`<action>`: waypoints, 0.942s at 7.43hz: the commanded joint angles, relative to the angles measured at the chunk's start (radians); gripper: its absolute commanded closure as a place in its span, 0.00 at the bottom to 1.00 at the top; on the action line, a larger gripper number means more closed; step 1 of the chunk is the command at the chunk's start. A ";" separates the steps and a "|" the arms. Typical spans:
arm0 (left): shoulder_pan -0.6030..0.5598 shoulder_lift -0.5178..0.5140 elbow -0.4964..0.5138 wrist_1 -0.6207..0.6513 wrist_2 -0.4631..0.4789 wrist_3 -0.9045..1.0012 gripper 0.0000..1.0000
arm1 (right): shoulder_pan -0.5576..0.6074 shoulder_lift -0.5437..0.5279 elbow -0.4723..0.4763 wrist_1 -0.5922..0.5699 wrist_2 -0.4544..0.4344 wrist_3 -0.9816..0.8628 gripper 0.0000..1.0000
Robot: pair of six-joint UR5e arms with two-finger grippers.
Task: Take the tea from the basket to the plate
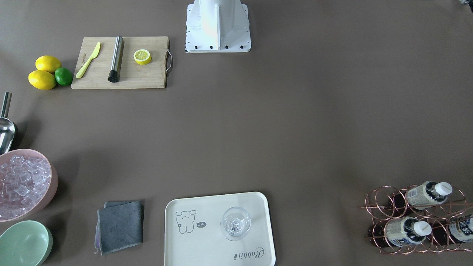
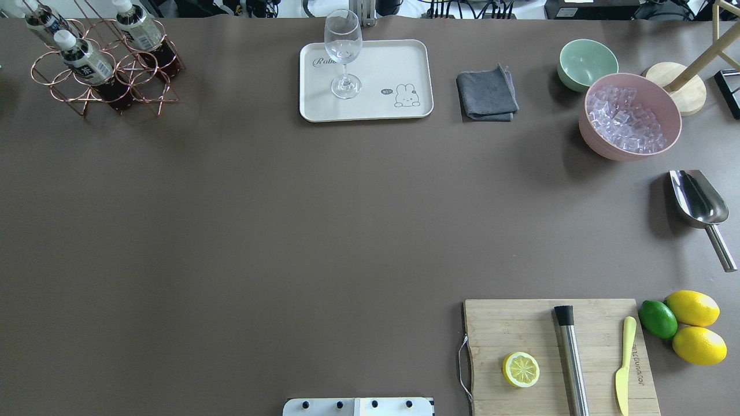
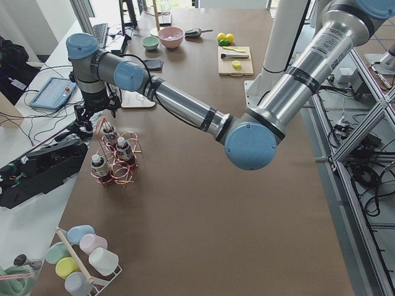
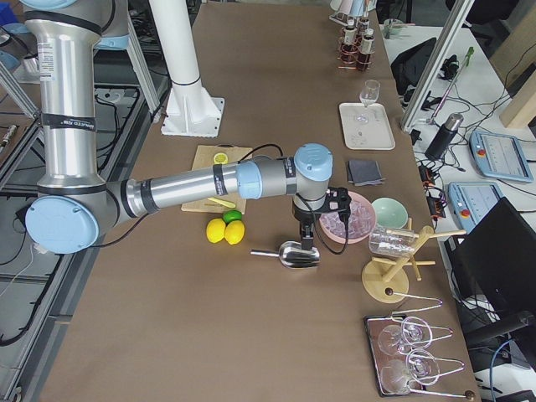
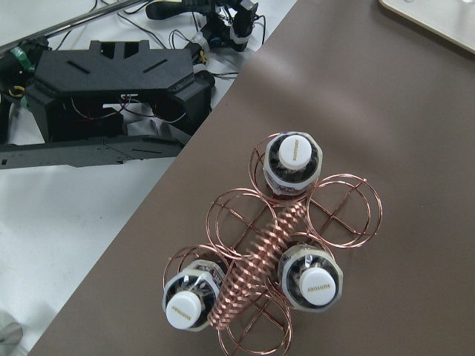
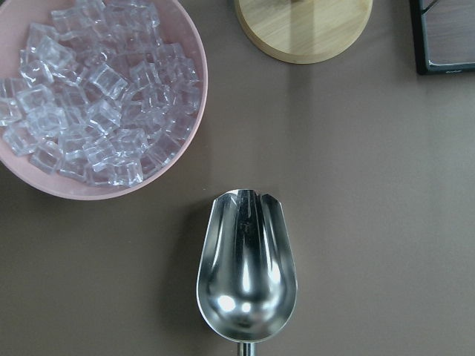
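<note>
three tea bottles (image 5: 295,154) in one basket (image 5: 263,248)

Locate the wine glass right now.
In the overhead view the wine glass stands upright on the left half of the cream tray, between the wire rack and the grey cloth.

On my feed the plate (image 1: 214,251) carries "Rabbit" in script along one edge. A small dark bubble beside its drawn animal reads "hi~". Through the left wrist camera I read "SUNTORY" on the white cap (image 5: 295,152) of each of the three tea bottles (image 5: 293,267). From overhead, one bottle's label (image 2: 92,69) shows a large white "茶". The cutting board (image 2: 520,323) has a burnt-in mark along one short edge, too small for me to read.
</note>
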 commanded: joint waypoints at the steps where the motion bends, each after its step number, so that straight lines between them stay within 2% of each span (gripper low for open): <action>1: 0.034 -0.027 0.061 -0.097 0.002 0.170 0.02 | -0.085 0.054 0.039 -0.031 -0.001 0.056 0.00; 2: 0.037 -0.025 0.077 -0.121 0.002 0.258 0.02 | -0.143 0.152 0.022 -0.137 -0.004 0.141 0.00; 3: 0.036 -0.028 0.077 -0.122 0.002 0.312 0.02 | -0.195 0.226 0.013 -0.184 -0.011 0.230 0.00; 5: 0.039 -0.025 0.103 -0.118 0.066 0.320 0.02 | -0.237 0.268 0.011 -0.184 -0.012 0.245 0.00; 6: 0.040 -0.009 0.114 -0.122 0.066 0.326 0.02 | -0.287 0.270 0.011 -0.175 -0.024 0.243 0.00; 7: 0.048 -0.004 0.116 -0.122 0.066 0.387 0.03 | -0.327 0.279 0.009 -0.158 -0.075 0.239 0.00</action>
